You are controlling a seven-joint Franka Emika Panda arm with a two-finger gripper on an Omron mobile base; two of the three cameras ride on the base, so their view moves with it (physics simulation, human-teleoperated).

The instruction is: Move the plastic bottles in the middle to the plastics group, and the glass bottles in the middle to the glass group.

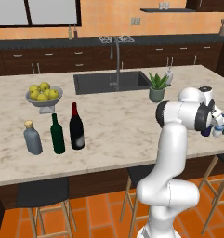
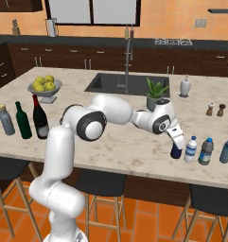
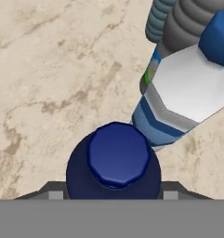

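Note:
My gripper points down near the counter's front right edge, shut on a dark blue bottle with a blue cap. That bottle stands on the marble, and a fingertip shows on each side of it in the hand view. Just right of it stands the small white water bottle with a blue cap and blue band. Further right are a grey ribbed bottle and a blue plastic bottle. At the far left, the near-black wine bottle stands beside the dark green wine bottle and the squat grey bottle.
A bowl of yellow fruit sits behind the glass bottles. The sink and tap are mid-counter, with a potted plant and a soap dispenser to their right. Two small shakers stand back right. Stools line the front edge.

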